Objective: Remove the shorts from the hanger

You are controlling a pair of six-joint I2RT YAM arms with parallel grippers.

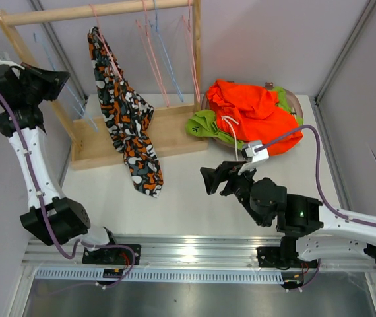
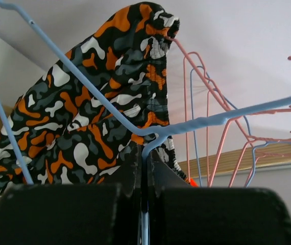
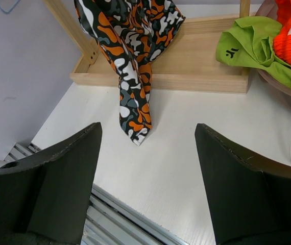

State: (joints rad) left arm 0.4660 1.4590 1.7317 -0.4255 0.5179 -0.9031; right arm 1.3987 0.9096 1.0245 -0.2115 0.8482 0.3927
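Your left gripper [image 2: 145, 155], at the upper left of the overhead view, is clenched on the wire of a blue hanger [image 2: 158, 133]; the wrist view shows that wire running straight down between the closed jaws. Check this grip, because the camouflage shorts [image 1: 128, 125] appear to hang from a pink hanger [image 2: 186, 58] whose wire comes out at their top fold. The blue one looks bare, so pinching it probably only steadies it or moves it aside.

The camouflage shorts are draped from the wooden rack [image 1: 175, 129] in the upper middle. Their lower end trails off the rack's base onto the table [image 1: 181, 198], so part of their weight is already resting below.

Your right gripper [image 1: 209, 181] sits at lower centre with its jaws spread wide and nothing between them. It is aimed at the trailing end of the shorts, well placed to take the cloth and draw it off.

At the right, the orange shorts [image 1: 247, 109] and green shorts [image 1: 204, 124] are heaped in a basket [image 1: 297, 99], off the rack. That looks like the drop-off spot.
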